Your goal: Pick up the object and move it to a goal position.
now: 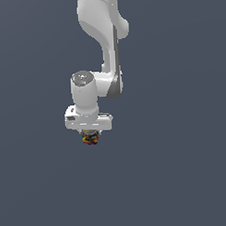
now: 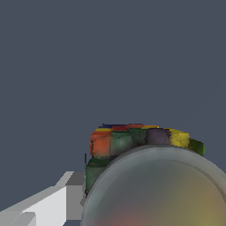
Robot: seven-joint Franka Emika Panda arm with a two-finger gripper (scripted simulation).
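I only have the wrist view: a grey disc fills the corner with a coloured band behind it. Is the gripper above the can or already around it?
Observer: Around it. In the exterior view the small multicoloured can sits directly beneath the white gripper, only its lower part showing.
Operator: Jaws closed on it?
Observer: I cannot see the jaws themselves; the gripper body hides them, so contact is unconfirmed.
Operator: Arm posture?
Observer: The white arm comes down from the top of the exterior view, with the gripper pointing straight down.
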